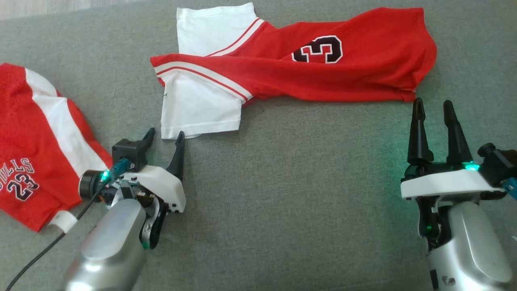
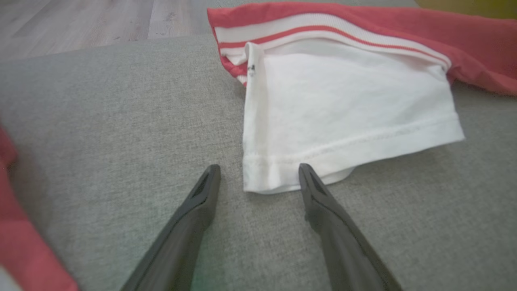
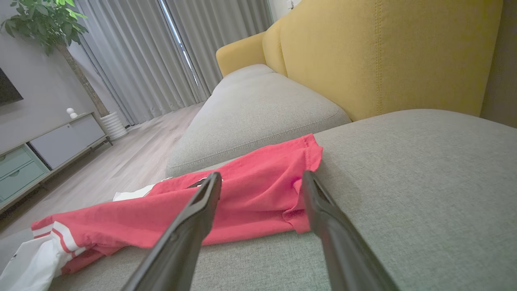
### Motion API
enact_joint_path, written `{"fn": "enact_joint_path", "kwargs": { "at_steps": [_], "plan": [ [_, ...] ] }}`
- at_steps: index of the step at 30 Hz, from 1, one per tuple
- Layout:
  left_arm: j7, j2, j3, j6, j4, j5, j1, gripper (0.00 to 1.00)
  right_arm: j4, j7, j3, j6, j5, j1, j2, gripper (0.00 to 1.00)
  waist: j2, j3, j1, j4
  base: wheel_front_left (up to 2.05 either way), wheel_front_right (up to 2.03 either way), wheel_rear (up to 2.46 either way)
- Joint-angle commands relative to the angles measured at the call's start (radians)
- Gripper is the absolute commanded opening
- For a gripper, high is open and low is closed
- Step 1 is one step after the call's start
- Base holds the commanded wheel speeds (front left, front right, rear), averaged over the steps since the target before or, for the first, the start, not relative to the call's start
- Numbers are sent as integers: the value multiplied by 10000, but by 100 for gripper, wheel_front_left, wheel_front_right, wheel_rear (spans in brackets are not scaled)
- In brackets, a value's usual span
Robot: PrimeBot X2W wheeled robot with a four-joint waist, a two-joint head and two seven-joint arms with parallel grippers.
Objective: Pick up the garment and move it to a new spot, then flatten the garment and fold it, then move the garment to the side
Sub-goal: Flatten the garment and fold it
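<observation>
Hovering w/ both jaws wide open, empty, just short of the garment (image 1: 323, 72), crumpled across the grey sofa cushion (image 1: 303, 182). Straddling the white sleeve (image 2: 343, 121) corner w/ left jaws, aiming right jaws at the red hem corner (image 1: 404, 91). Could go wrong imo: pinching one layer = twisted lift, snagging cushion fabric, dragging into the other red piece (image 1: 32, 133) at left.

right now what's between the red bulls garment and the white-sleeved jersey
Bare grey cushion, with the open left gripper in that gap, by the white sleeve of the jersey; the head view shows it.
</observation>
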State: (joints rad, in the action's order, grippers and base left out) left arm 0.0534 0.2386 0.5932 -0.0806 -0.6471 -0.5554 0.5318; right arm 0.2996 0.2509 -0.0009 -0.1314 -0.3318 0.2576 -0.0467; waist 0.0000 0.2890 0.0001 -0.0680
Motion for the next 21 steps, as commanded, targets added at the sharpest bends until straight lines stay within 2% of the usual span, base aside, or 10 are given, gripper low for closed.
{"fn": "enact_joint_path", "kwargs": {
  "at_steps": [1, 3, 4, 5, 9, 13, 21],
  "plan": [
    [-34, 156, -212, -57, 120, -62, 441, 100, -323, 109, 215, 7, -14, 227, -35, 100, 0, -21, -1, 14, 0, 0, 0],
    [-35, 119, -183, -38, 45, -81, 460, 100, -293, 109, 176, 7, -4, 225, -35, 100, 0, -50, -1, 42, 0, 0, 0],
    [-27, 102, -168, -15, 17, -93, 471, 61, -279, 109, 168, 7, 2, 230, -35, 100, 0, -61, -1, 59, 0, 0, 0],
    [-13, 88, -153, 18, -6, -106, 482, 0, -266, 109, 165, 7, 8, 237, -35, 100, 0, -72, -1, 76, 0, 0, 0],
    [198, 68, -140, 152, 22, -150, 523, 0, -204, 109, 142, 7, 41, 260, -35, 100, 0, -126, -1, 169, 0, 0, 0],
    [838, 62, -192, 188, 381, -116, 471, 0, -47, 109, 16, 7, 126, 235, -35, 100, 0, -277, -1, 338, 0, 0, 0],
    [1916, 240, -590, -202, 2484, 18, -395, 0, 418, 109, -283, 7, 256, 127, -35, 100, 0, -960, -1, 992, 0, 0, 0]
  ]
}}
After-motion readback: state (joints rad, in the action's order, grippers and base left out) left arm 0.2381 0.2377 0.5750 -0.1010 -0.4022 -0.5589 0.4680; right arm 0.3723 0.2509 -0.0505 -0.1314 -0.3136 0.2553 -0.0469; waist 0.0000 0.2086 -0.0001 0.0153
